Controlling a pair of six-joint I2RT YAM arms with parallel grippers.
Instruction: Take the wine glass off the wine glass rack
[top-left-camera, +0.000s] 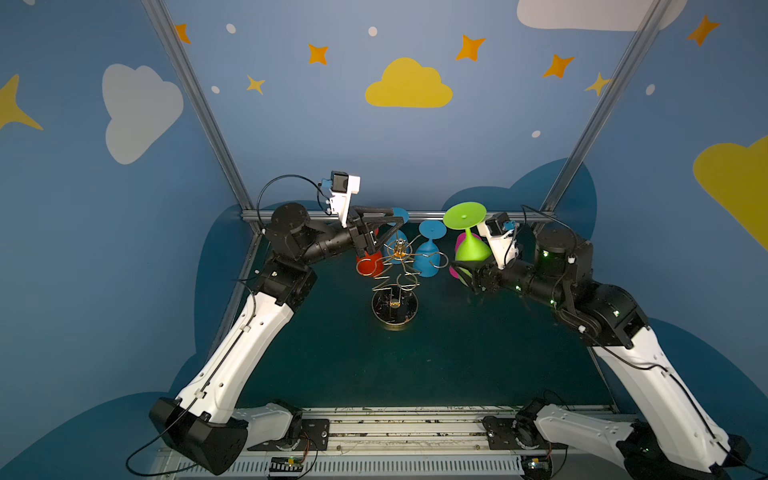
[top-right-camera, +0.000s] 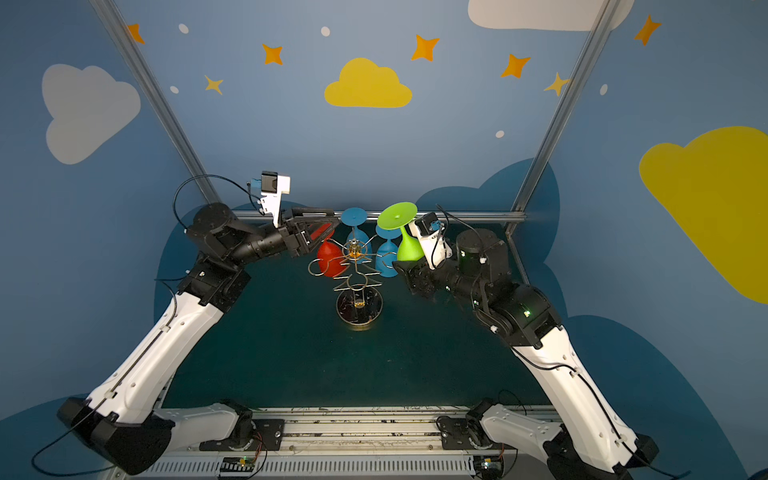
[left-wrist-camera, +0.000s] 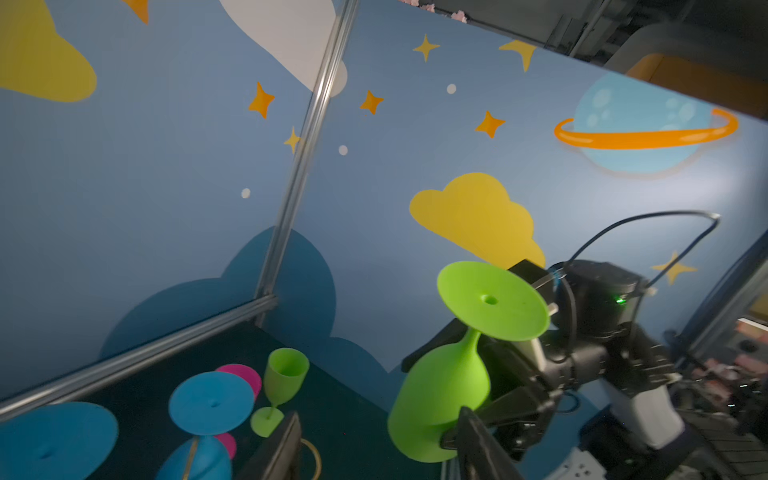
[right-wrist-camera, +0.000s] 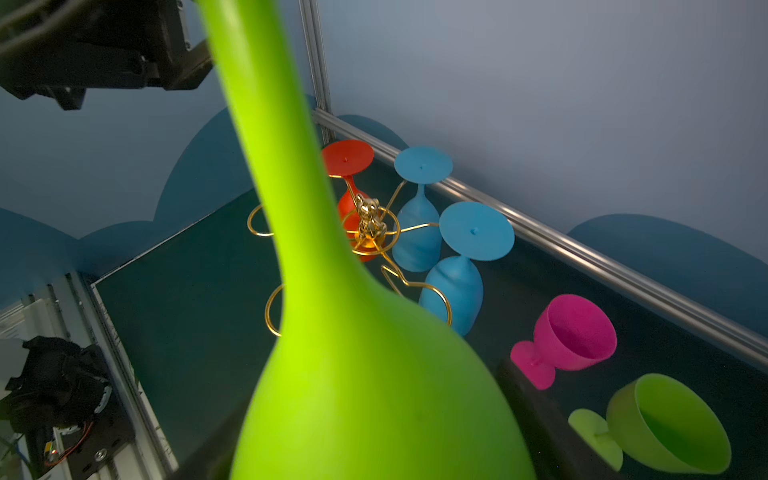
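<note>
Wine glass rack stands centre frame in both top views. Just right of it and clear of the wire arms, the right gripper is clamped on the bowl of the green wine glass, which is tilted with its foot up. Left gripper, fingers apart, is at the rack's upper left by the red glass. The red glass and the blue glasses hang inverted on the rack. To the right of them, a pink glass and a second green glass are on the table.
</note>
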